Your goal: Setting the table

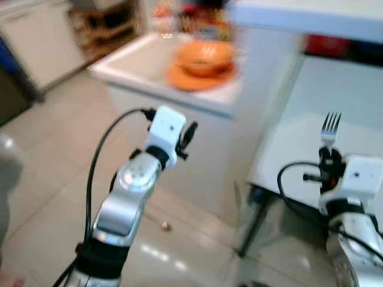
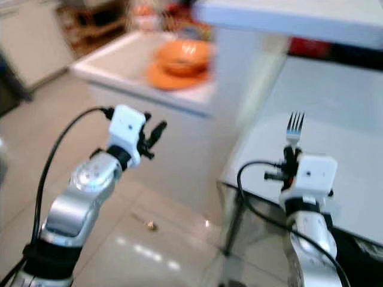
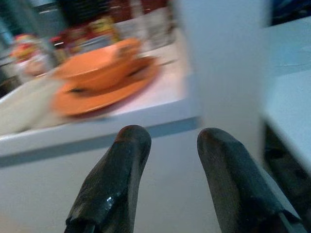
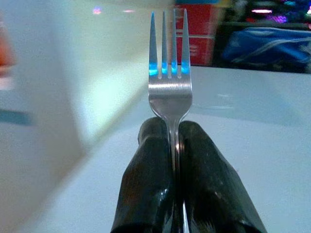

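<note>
Right gripper (image 4: 172, 145): raised in front of the robot on its right side, over the near edge of a pale table (image 1: 359, 95); its two black fingers (image 4: 146, 184) are pressed together on the handle of a silver fork (image 4: 169, 73), which lies about level with four tines pointing forward. Fork: metal, clean, held clear of the table surface, not touching it. Left gripper (image 3: 167, 160): raised on the robot's left, over tiled floor (image 1: 48, 155); its fingers (image 3: 116, 179) stand apart with a clear gap between them and hold nothing. It points toward a white table (image 1: 149, 66) ahead. On that white table: an orange bowl (image 1: 204, 57) sitting on an orange plate (image 1: 200, 78), both near the front edge; behind them, blurred red and yellow items that cannot be identified. Between the two tables: a white upright post or panel (image 3: 218, 63). Beyond the pale table: a red box (image 4: 204, 36) and a blue bag-like item (image 4: 267, 48), both blurred. On the floor below the left arm: a small brownish object (image 1: 165, 226), too small to tell. Black cables run along both silver arms. Background at far left: pale cabinets (image 1: 36, 42) and wooden shelving, out of focus.
</note>
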`<state>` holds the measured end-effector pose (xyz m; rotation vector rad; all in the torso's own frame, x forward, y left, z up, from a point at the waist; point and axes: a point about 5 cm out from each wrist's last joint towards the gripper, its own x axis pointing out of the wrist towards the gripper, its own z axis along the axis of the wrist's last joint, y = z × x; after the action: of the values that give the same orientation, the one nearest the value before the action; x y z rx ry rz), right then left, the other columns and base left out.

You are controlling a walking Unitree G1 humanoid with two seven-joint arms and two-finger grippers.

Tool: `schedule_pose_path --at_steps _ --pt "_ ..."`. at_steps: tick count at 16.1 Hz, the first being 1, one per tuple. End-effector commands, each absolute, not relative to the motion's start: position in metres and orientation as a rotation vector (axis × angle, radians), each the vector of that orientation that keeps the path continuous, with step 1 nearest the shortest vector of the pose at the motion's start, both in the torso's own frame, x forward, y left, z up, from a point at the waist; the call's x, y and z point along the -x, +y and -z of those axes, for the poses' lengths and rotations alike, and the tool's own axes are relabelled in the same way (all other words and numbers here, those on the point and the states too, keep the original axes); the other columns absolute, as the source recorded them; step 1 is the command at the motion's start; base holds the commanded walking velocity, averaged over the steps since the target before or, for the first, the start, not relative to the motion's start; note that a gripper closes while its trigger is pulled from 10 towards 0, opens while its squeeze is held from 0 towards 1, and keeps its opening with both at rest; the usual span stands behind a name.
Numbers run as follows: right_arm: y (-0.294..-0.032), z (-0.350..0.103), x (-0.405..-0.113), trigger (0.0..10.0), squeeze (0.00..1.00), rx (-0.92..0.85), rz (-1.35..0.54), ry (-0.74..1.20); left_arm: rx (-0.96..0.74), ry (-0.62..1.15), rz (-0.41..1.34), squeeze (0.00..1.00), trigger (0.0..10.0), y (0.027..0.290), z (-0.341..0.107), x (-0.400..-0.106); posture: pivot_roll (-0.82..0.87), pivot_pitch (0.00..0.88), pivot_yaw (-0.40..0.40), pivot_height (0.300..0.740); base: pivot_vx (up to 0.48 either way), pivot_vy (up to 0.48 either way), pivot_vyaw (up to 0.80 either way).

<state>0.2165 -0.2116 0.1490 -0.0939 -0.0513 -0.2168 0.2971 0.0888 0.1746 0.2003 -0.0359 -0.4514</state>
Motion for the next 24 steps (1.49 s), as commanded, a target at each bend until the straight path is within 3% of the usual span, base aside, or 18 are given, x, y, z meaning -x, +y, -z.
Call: schedule_pose_path --at_steps 1,7,13,24 --pt "-0.219 -0.156 -0.215 10.0 0.0 0.103 0.244 -0.07 -0.198 -0.045 0.479 0.0 10.0 0.082 -0.176 -0.297 -0.11 0.025 0.11 0.74 0.0 -0.48 -0.8" --pt "-0.244 -0.178 -0.227 10.0 0.0 0.164 0.293 -0.108 -0.203 -0.061 0.463 0.0 10.0 0.085 -0.179 -0.3 -0.1 0.007 0.094 0.74 0.0 -0.48 0.0" --pt "-0.26 -0.196 -0.235 10.0 0.0 0.115 0.323 -0.081 -0.212 -0.084 0.452 0.0 10.0 0.085 -0.184 -0.307 -0.09 0.005 0.088 0.74 0.0 -0.48 0.0" --pt "-0.259 -0.213 -0.243 10.0 0.0 0.07 0.231 -0.034 -0.239 -0.086 0.445 0.0 10.0 0.089 -0.184 -0.304 -0.07 0.014 0.074 0.74 0.0 -0.48 0.0"
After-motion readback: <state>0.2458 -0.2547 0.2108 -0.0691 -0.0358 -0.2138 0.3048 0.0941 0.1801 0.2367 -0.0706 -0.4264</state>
